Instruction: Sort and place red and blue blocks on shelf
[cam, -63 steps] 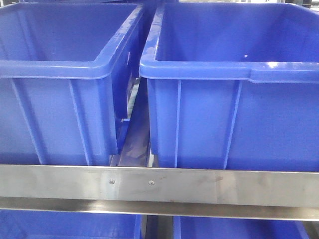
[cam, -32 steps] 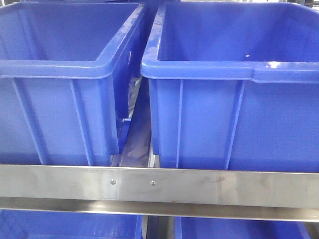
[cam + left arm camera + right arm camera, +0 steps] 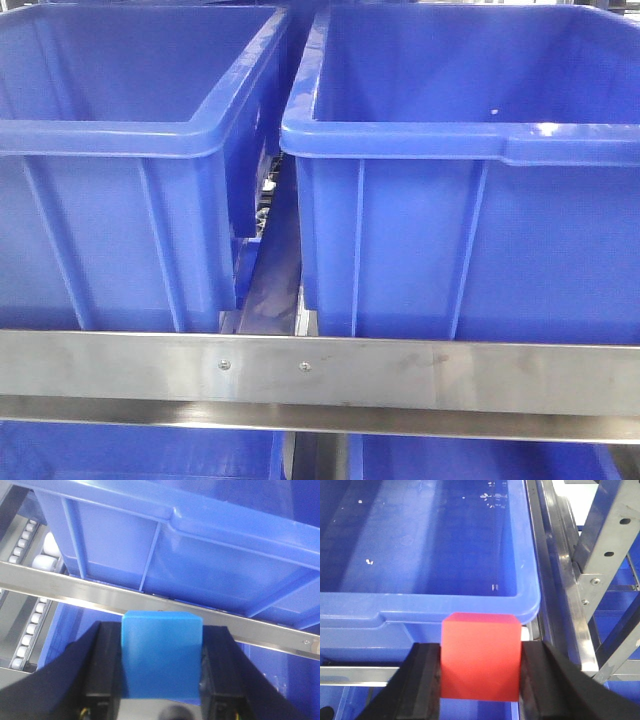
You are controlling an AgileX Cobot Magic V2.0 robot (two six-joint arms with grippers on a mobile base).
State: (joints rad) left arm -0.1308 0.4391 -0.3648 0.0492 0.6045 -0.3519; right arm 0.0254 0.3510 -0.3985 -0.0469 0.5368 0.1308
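1. Front view: the shelf [image 3: 430, 372] shows its front rail low across the frame. The left bin [image 3: 110, 140] and right bin [image 3: 470, 145] stand side by side above it, with a narrow gap between. Neither hand nor either block is in sight.
2. Left wrist view: the left hand [image 3: 161, 667] is clamped on the blue block [image 3: 161, 647], held square. The steel rail [image 3: 75, 587] slants just ahead, and a ribbed bin wall [image 3: 200, 565] rises beyond and above it. The hand sits under that rim, so lift is judged necessary first. A roller track [image 3: 31, 622] lies to the left.
3. Right wrist view: the right hand [image 3: 481, 672] is clamped on the red block [image 3: 481, 652]. An open bin [image 3: 445, 602] lies ahead and below, its rim just past the block — judged the readier drop. An upright [image 3: 612, 535] close on the right limits sideways room.
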